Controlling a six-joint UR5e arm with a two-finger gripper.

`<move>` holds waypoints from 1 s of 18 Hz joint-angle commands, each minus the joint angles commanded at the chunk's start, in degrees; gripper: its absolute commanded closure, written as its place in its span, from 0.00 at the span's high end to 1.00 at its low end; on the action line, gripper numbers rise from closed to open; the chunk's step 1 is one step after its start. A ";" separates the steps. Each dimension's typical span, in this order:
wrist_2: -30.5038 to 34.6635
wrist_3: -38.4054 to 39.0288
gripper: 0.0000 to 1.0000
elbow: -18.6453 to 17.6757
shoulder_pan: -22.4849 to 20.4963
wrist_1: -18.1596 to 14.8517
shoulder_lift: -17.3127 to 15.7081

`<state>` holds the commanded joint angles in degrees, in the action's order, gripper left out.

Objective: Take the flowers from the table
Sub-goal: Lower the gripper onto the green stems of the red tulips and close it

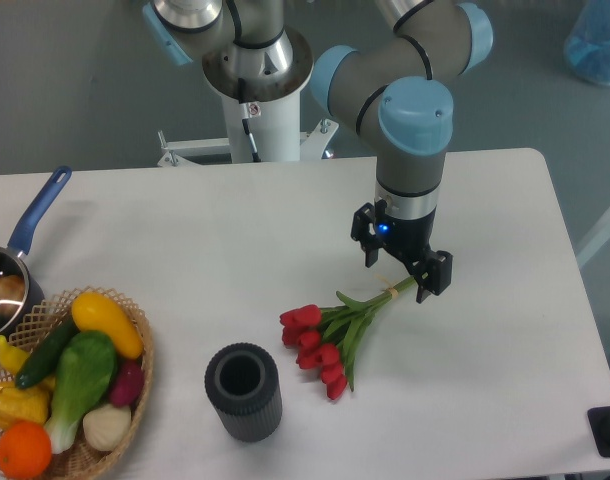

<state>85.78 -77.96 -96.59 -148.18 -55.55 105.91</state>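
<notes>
Your gripper (403,268) is hanging well above the table (235,230), right of centre, pointing straight down. Its two fingers (434,275) are standing apart, one at the upper left and one at the lower right. The pale stem ends of the flowers (330,335) are clear of the upper-left finger; from this angle you cannot tell whether the lower-right finger is touching the stems. A small blue light is glowing on the gripper body.

The flowers are lying flat on the table. The red heads are clustering toward the lower left, and the green stems are running up and to the right to the tied end below the gripper. Green leaves are spreading along the stems.

A dark ribbed cup (243,392) is standing upright to the left of the flower heads, near them but not touching, its opening facing up.

At the left edge a wicker basket (135,395) is holding vegetables: yellow, green, purple, white and orange pieces. Above it a pot (5,290) with a blue handle is sitting, partly cut off by the frame, handle pointing up and right. Both are well apart from the flowers.
</notes>
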 joint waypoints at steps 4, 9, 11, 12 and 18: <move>0.00 -0.09 1.00 -0.44 0.00 0.00 -0.09; -0.09 0.09 1.00 -3.33 -0.70 0.09 0.44; -0.09 -0.09 1.00 -4.83 -0.62 0.09 0.35; -0.09 0.00 1.00 -5.01 -0.35 0.09 0.53; -0.17 0.35 1.00 -6.50 2.02 0.18 3.07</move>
<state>85.61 -77.61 -103.10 -146.17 -55.37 108.98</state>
